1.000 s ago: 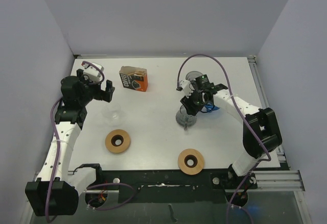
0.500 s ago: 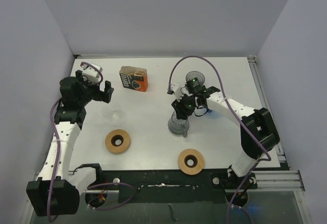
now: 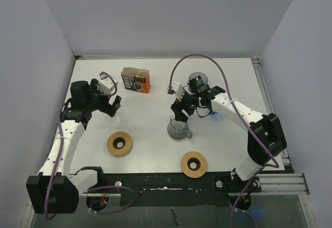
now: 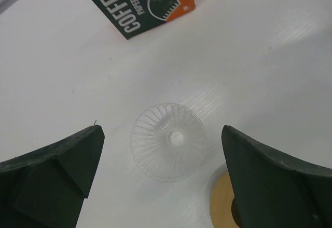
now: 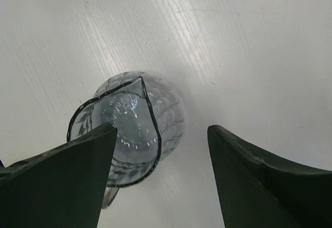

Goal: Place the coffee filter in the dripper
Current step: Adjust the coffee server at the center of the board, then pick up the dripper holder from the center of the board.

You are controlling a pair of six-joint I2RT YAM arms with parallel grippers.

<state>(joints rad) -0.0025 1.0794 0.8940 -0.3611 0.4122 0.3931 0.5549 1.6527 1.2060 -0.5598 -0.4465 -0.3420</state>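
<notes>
Left pincer [image 4: 161, 139], wide open, is hovering directly over the clear dripper [image 4: 168, 141] on the bench [image 4: 259, 56], with the filter box [image 4: 137, 4], presumably holding the filters, lying beyond its tips. Right pincer [image 5: 162, 129], also open, is hanging above a glass jug [image 5: 127, 134]. A careless descent could skid the light dripper.

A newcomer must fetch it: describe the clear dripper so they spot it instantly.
On the table's left half, an orange-and-green coffee box is at the back and a wooden ring lies nearer the front. The dripper sits between them: small, round, clear and ribbed, almost colourless, unlike the grey-tinted jug at centre.
</notes>
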